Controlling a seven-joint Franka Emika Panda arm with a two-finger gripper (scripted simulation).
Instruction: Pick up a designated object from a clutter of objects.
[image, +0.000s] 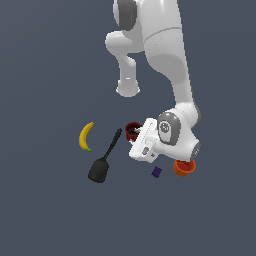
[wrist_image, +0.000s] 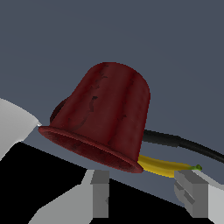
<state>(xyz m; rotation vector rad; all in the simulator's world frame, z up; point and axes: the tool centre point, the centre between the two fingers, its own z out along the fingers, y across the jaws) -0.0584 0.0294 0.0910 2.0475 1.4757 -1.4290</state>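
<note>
Pincer (wrist_image: 146, 192) fingers stand apart in the wrist view, with a clear gap between the two grey pads (wrist_image: 100, 192), and nothing is clamped between them. The dark red cup (wrist_image: 103, 118) fills the middle of that view, its ribbed wall and flared rim just ahead of the fingertips; whether any pad touches the rim cannot be told. In the exterior view the dark red cup (image: 132, 129) sits on the dark surface (image: 45, 210) at about 10 o'clock from the white hand body, partly hidden by it. The black spatula (image: 105, 159) lies just beside the cup at its 8 o'clock, handle end nearest; the banana (image: 86, 136) lies farther out at 9 o'clock. The orange cup (image: 183, 168) rests at 4 o'clock from the hand, under the wrist, and the purple block (image: 156, 172) lies near it. Step in hand, as judged: final approach and closure on the dark red cup. To do this well, centre the gap on the cup wall or rim so both pads meet it evenly. Keep the fingers clear of the spatula handle (wrist_image: 183, 146), which runs close behind the cup. Close only when the cup sits fully between the pads. Lift straight up, since the ribbed, tapered wall may slip under an off-centre grip.
</note>
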